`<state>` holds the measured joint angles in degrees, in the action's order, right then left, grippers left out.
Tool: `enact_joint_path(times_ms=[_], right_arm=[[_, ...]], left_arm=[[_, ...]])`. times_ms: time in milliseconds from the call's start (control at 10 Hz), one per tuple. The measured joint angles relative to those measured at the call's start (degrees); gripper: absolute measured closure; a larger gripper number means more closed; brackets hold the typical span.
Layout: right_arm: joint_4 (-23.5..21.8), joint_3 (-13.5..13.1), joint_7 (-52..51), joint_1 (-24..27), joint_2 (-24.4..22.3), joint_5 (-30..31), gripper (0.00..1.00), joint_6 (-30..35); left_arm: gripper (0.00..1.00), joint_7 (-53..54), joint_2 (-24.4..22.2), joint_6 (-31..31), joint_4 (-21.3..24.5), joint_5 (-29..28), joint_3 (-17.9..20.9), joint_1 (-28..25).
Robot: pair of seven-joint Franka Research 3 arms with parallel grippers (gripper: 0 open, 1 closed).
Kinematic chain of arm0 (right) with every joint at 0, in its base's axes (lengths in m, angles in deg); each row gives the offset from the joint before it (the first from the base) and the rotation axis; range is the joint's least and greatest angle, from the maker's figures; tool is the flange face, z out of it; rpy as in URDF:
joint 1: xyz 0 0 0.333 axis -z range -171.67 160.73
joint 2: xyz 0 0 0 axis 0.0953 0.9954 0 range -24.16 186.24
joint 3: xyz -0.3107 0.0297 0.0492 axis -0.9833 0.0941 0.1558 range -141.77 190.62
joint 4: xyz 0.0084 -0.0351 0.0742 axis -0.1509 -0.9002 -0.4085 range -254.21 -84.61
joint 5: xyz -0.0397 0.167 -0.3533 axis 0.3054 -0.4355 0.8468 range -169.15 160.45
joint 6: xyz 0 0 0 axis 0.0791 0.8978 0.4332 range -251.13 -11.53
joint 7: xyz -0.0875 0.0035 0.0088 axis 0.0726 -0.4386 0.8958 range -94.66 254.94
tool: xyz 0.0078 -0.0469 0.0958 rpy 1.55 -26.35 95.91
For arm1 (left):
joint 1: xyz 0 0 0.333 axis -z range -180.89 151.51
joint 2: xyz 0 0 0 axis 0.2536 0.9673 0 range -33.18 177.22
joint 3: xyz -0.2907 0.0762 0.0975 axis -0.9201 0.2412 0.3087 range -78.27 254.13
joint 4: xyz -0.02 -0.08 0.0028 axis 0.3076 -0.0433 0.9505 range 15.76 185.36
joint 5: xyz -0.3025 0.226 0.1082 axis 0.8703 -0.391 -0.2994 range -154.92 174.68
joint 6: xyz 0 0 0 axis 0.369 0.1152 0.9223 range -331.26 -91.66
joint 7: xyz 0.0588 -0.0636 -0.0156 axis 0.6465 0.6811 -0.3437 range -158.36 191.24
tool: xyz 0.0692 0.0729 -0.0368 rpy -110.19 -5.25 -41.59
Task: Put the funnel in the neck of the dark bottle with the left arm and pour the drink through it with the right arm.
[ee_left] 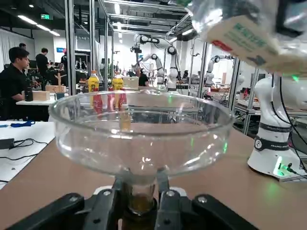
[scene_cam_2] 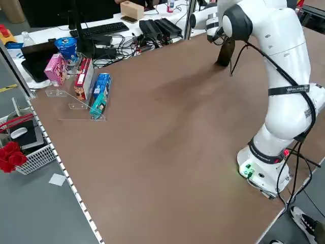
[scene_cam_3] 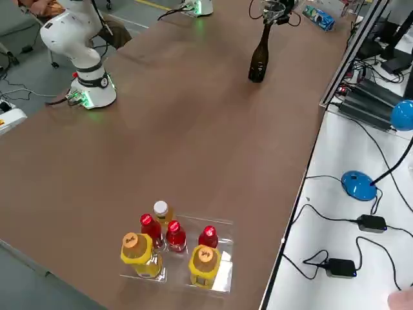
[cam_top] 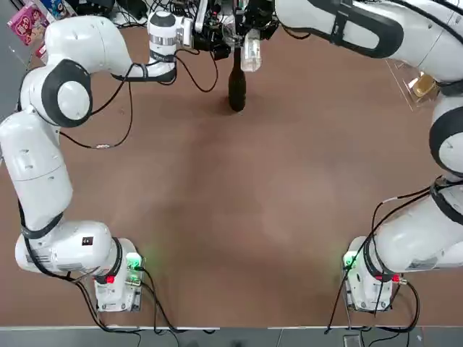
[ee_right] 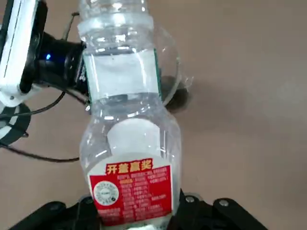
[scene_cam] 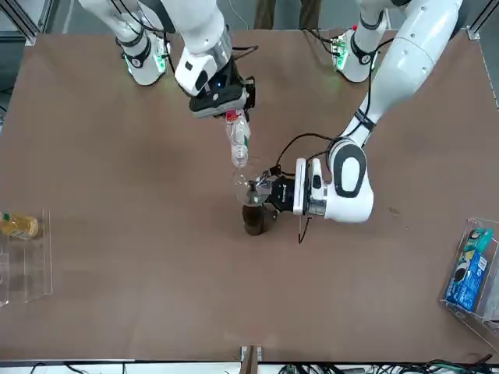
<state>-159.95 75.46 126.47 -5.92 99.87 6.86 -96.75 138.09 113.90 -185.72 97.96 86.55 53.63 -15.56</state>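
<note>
In the front view, going from left to right, a clear holder stood at the left edge of the brown table with a bottle of yellow liquid lying in it. Farther right, in the upper middle of the frame, the right hand was clamped on the base end of the drink, which hung tilted with its mouth pointing down toward the centre of the table. Just below that mouth sat the funnel, its round clear rim directly under the drink and its spout set in the neck of the dark bottle, which stood upright near the middle of the table. To the right of the funnel, the left hand reached in level from the right side, its fingers close on either side of the funnel's spout at the bottle neck; whether they pressed it or stood just clear could not be told. In the left wrist view the funnel's bowl filled the frame and the drink's label showed in the upper right corner above it. At the far right edge of the front view, a second clear holder held a blue packet.
</note>
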Motion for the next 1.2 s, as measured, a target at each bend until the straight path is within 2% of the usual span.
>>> enact_joint_path(times_ms=[300,500,600,900,1000,1200], right_arm=[[-2.0,-4.6,-7.6,0.6,-1.3,0.0,0.53,-3.8],[-2.0,-8.1,-14.2,0.9,-1.5,-1.1,0.53,-4.5],[-2.1,-10.7,-19.2,0.9,-1.9,-3.4,0.53,-5.0],[-2.5,-22.3,-41.1,1.2,-4.0,-16.4,0.53,-5.7],[-3.4,-25.9,-48.5,1.3,-4.7,-20.4,0.53,-5.6],[-6.9,-32.1,-63.2,1.3,-6.9,-28.1,0.53,-5.6]], left_arm=[[0.23,0.2,0.3,0.0,-0.4,0.0,0.0,0.4],[0.20,0.2,0.4,0.0,-0.5,0.0,0.0,0.4],[0.20,0.2,0.4,0.0,-0.6,0.0,0.0,0.4],[0.07,2.8,0.4,0.0,-0.7,-1.5,0.3,-0.1],[0.01,3.5,0.4,0.1,-0.9,-4.1,0.3,-1.1],[0.00,3.5,0.3,4.1,-1.1,-11.8,0.3,-5.0]])
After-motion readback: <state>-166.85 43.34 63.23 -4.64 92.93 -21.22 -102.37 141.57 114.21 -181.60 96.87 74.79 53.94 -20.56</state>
